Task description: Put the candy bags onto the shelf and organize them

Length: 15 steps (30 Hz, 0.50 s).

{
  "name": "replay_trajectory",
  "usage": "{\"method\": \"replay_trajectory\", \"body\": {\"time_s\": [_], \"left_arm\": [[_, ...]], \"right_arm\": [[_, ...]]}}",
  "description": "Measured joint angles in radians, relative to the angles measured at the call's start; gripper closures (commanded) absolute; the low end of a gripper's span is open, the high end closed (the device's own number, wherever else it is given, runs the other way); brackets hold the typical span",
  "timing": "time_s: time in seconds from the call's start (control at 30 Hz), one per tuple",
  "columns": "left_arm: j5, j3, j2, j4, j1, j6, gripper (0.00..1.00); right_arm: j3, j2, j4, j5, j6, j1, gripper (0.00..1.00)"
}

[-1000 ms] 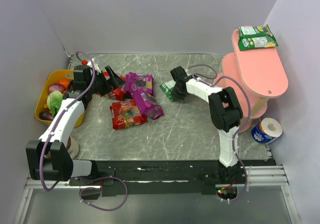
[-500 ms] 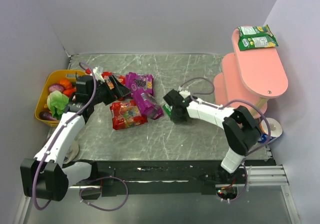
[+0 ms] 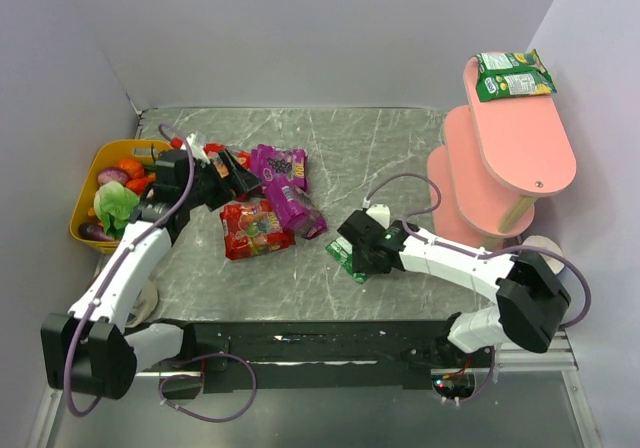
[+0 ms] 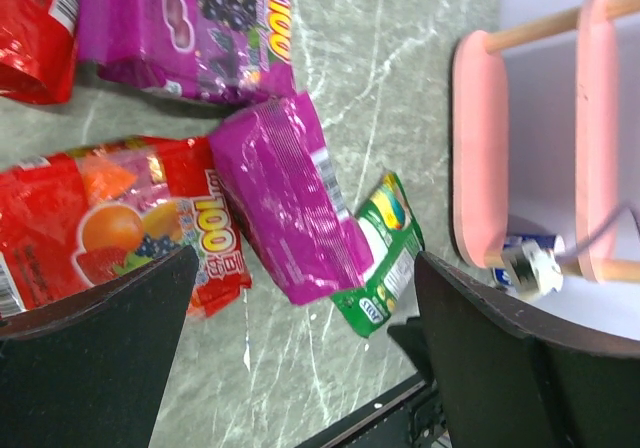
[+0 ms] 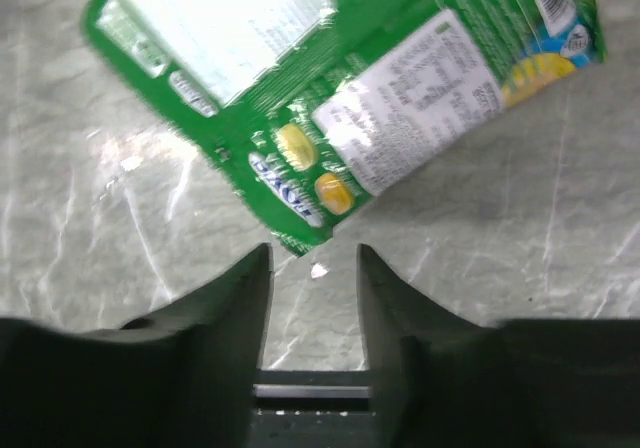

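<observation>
A green candy bag (image 5: 340, 98) lies flat on the table, its corner just ahead of my right gripper (image 5: 313, 258), whose jaws stand apart with bare table between them. From above, that green bag (image 3: 357, 272) peeks out under the right gripper (image 3: 350, 252). Two purple bags (image 3: 281, 165) (image 3: 299, 212) and a red bag (image 3: 255, 230) lie left of centre. My left gripper (image 3: 235, 173) hovers open over them; a second red bag (image 4: 30, 28) shows at its view's edge. The pink shelf (image 3: 525, 143) stands at the right with two green bags (image 3: 513, 74) on its top board.
A yellow bowl (image 3: 84, 183) of toy vegetables sits at the left wall. A blue and white container (image 4: 525, 260) stands by the shelf's foot, mostly hidden behind the right arm from above. Walls close in left, right and behind.
The right arm drew the green bag from mid-table toward the near edge, then its jaws parted and the bag now lies on the table. The left gripper shifted toward the bag pile.
</observation>
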Motion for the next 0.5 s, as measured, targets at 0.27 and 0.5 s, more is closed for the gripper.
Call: {"method": "replay_trajectory", "body": {"time_s": [0.27, 0.5], "left_arm": [[-0.037, 0.182, 0.117, -0.087, 0.0, 0.003, 0.04], [-0.047, 0.194, 0.114, -0.086, 0.0, 0.008, 0.04]], "right_arm": [[0.021, -0.016, 0.047, -0.02, -0.224, 0.036, 0.22], [0.156, 0.174, 0.066, 0.042, -0.477, 0.043, 0.2]]}}
